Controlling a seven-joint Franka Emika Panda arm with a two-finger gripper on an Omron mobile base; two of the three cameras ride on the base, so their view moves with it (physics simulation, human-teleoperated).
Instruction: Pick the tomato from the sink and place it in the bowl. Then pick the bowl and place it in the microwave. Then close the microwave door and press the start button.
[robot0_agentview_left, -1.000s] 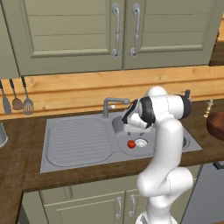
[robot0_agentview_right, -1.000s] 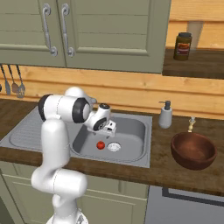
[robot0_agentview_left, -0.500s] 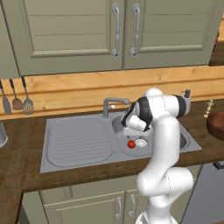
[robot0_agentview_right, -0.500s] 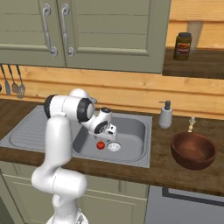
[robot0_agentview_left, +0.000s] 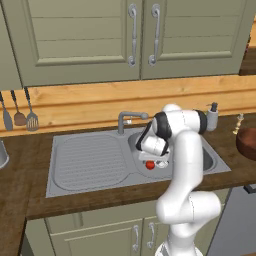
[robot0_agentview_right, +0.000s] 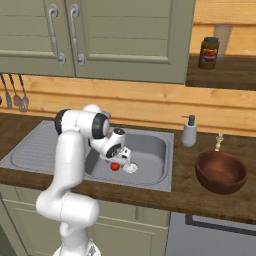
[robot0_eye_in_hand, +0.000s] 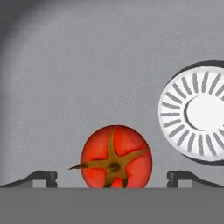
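The tomato (robot0_agentview_left: 150, 165) (robot0_agentview_right: 115, 166) (robot0_eye_in_hand: 116, 156), small and bright red with a brown stem star, lies on the floor of the grey metal sink (robot0_agentview_left: 90, 160) (robot0_agentview_right: 150, 150), beside the round drain (robot0_eye_in_hand: 199, 111). My gripper (robot0_agentview_left: 153, 160) (robot0_agentview_right: 118, 161) (robot0_eye_in_hand: 111, 177) hangs low in the basin right over it, open, one fingertip on each side of the tomato and apart from it. The dark reddish-brown bowl (robot0_agentview_right: 221, 172) (robot0_agentview_left: 247, 142) stands on the counter to the right of the sink. The microwave and its door are out of view.
A curved faucet (robot0_agentview_left: 127, 119) rises behind the basin. A soap dispenser (robot0_agentview_right: 189, 132) stands between the sink and the bowl. Utensils (robot0_agentview_left: 20, 112) hang on the wall at left. A jar (robot0_agentview_right: 208, 52) sits on a shelf above. Green cabinet doors (robot0_agentview_left: 135, 35) run overhead.
The arm has dipped a little lower into the basin toward the tomato. The jaws have stayed open and the tomato has not moved.
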